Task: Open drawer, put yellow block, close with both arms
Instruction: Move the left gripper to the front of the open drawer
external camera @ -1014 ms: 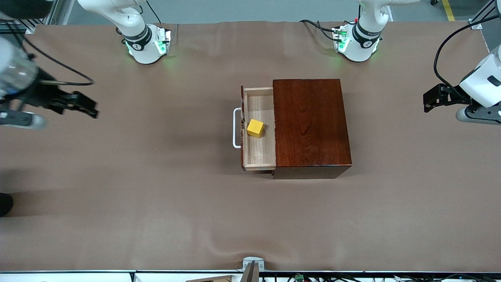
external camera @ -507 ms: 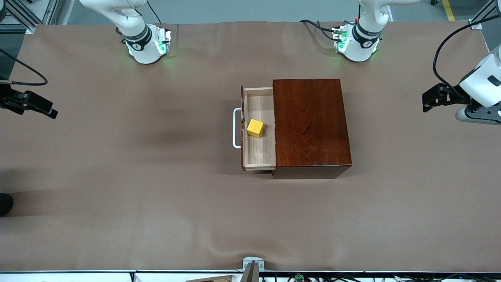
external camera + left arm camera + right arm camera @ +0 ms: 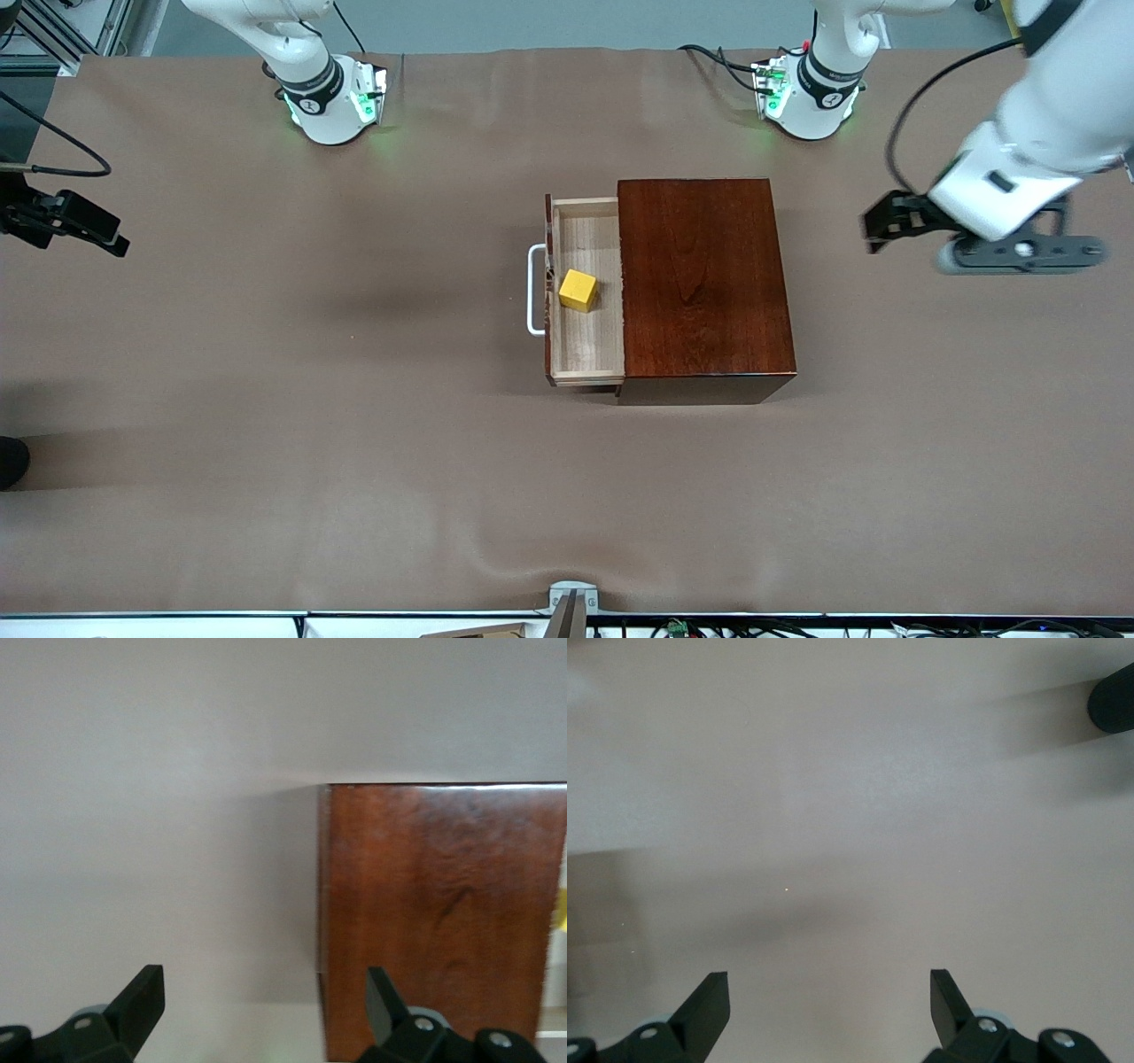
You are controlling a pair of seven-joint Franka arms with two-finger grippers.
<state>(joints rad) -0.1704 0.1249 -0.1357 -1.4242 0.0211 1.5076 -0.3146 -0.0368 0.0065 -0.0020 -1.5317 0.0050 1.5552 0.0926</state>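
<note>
The yellow block (image 3: 578, 290) sits in the open drawer (image 3: 585, 354); wrist views show the left gripper (image 3: 266, 1014) and right gripper (image 3: 830, 1014) fingers spread, empty.

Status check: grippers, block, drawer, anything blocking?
Left gripper open, over table beside box. Right gripper open, at its table end. Yellow block in open drawer. Nothing at handle.

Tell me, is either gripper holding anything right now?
Nothing is held. The left gripper and right gripper are both open and empty; the yellow block lies in the drawer.
</note>
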